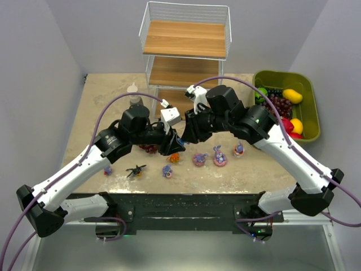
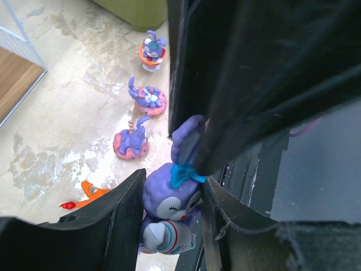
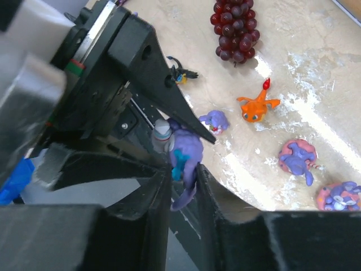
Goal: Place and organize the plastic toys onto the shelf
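Judging by its look, the purple bunny [image 2: 168, 199] is a light, stiff piece of moulded plastic, glossy enough to slide under a weak pinch. The round body is the safest hold. The long ears are thin and tapered and could let it swivel.

It hangs above the bench [image 1: 101, 101], near the middle, between the two arms and well short of the shelf [image 1: 185, 45] at the far side.

The left tool [image 2: 169, 192] is narrowed to the width of the body, with a finger pressed against each flank just below the blue bow. The right tool [image 3: 181, 178] comes in from the opposite side, its jaws drawn almost together around the ears, and appears to touch them on both sides. So both tools seem to have the one toy.

The orange creature [image 1: 174, 157], the black bug [image 1: 136, 169] and the ringed bunnies [image 1: 219, 158] stand in a row on the near part of the bench.
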